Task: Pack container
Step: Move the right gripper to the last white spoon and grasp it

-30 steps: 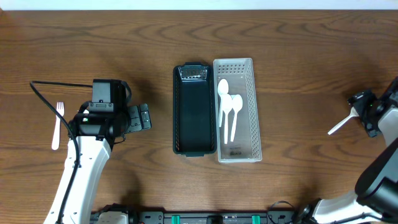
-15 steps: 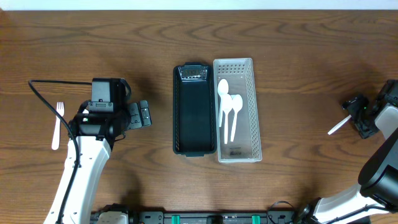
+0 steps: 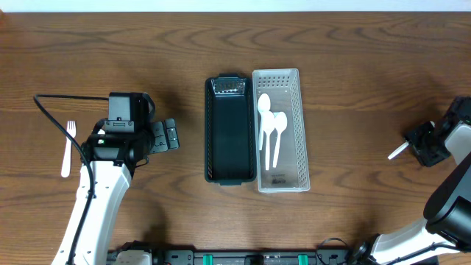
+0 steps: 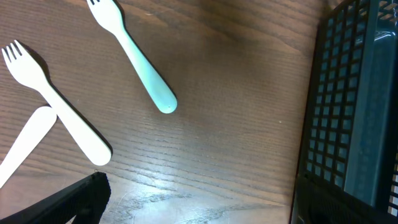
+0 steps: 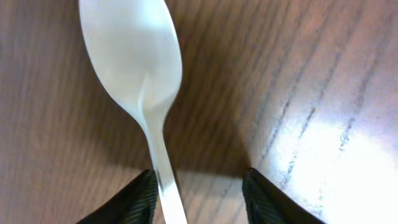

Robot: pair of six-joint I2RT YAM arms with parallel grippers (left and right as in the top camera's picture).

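- Right gripper (image 5: 199, 186) straddles the handle of a white spoon (image 5: 134, 56) lying on the table (image 3: 353, 59); its jaws stand partway apart, with one finger (image 5: 127, 199) against the handle and the other clear of it, so nothing is pinched
- Only the right wrist view shows that gap and the spoon's bowl just past the fingers; overhead, only the handle's end shows, sticking out from under the gripper
- Left gripper (image 4: 199, 202) is spread wide and holds nothing
- Its wrist view shows a pale green fork (image 4: 140, 62), a white fork (image 4: 56, 102) and another white handle (image 4: 25, 146) beyond one fingertip; a white fork appears near it overhead
- Black container (image 3: 229, 129) has its wall just beside the other fingertip
- Only the overhead view shows the white basket (image 3: 294, 81) touching the container's far side, between the two grippers, with spoons (image 3: 271, 125) inside
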